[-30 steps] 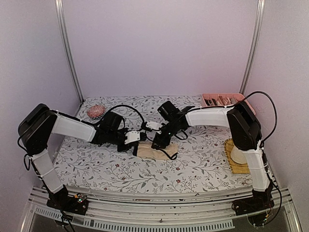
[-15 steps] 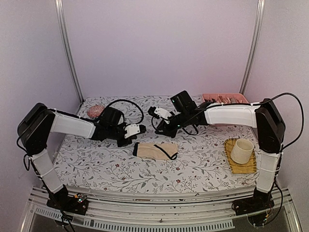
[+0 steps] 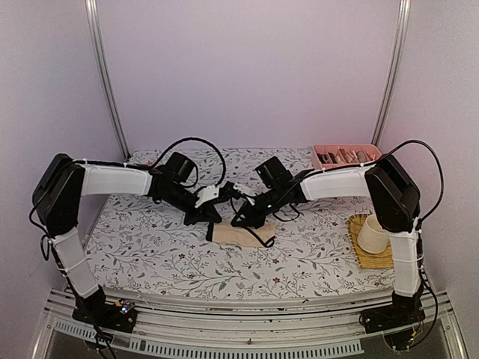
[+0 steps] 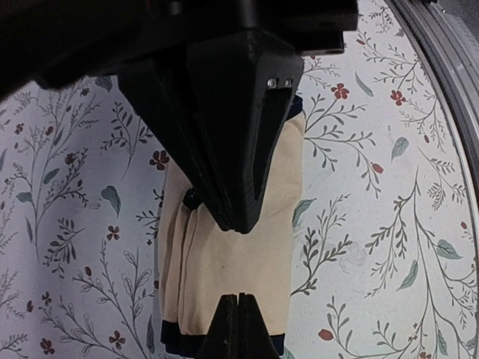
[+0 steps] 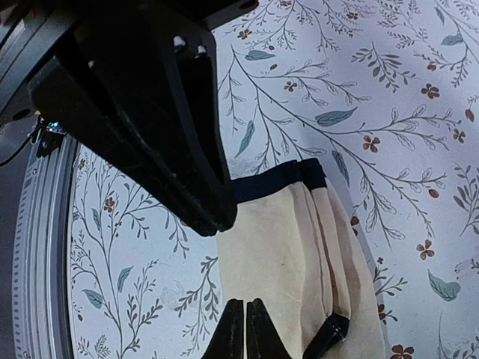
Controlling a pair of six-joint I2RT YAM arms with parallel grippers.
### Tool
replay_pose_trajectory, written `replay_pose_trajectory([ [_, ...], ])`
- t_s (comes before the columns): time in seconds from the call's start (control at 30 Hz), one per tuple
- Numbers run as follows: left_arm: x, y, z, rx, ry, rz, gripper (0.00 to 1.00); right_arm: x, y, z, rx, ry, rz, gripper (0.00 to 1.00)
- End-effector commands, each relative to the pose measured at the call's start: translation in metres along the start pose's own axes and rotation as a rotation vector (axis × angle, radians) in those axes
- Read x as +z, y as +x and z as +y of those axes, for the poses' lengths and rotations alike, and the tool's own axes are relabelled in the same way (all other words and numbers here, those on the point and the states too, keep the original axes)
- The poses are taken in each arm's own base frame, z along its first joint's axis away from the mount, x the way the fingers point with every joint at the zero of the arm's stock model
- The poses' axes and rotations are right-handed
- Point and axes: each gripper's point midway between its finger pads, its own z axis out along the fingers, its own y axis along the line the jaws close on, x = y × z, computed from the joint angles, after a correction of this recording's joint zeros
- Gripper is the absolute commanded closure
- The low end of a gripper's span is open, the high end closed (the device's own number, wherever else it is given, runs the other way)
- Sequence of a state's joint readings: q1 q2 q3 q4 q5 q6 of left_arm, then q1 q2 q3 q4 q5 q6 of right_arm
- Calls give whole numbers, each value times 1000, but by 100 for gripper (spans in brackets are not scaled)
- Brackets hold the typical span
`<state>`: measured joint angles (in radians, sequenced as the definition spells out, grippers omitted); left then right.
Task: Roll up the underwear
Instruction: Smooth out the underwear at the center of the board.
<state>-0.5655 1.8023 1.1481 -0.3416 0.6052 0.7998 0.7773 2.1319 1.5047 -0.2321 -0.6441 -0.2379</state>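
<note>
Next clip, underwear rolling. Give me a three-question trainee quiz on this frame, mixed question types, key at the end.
1. True or false: the cream cup stands on the yellow woven mat.
2. The beige underwear is: A) spread flat open; B) folded into a narrow strip; C) draped over the cup.
3. Fill in: the left gripper and right gripper are both ___.
Key: 1 true; 2 B; 3 shut.

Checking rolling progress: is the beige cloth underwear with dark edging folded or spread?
Folded: the beige cloth underwear lies as a narrow strip of stacked layers.
</note>
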Motion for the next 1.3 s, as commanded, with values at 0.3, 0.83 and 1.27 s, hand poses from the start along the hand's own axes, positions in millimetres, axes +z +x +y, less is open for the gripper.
replay_pose_trajectory([
  [0.3, 26, 41, 6, -198, 64, 118, 100, 19, 21, -21, 120, -43, 36, 96],
  [0.83, 40, 78, 21, -273, -6, 236, 100, 14, 32, -70, 236, 136, 28, 96],
  [1.27, 14, 44, 43, -278, -72, 145, 86, -19, 2, -67, 170, 231, -37, 96],
])
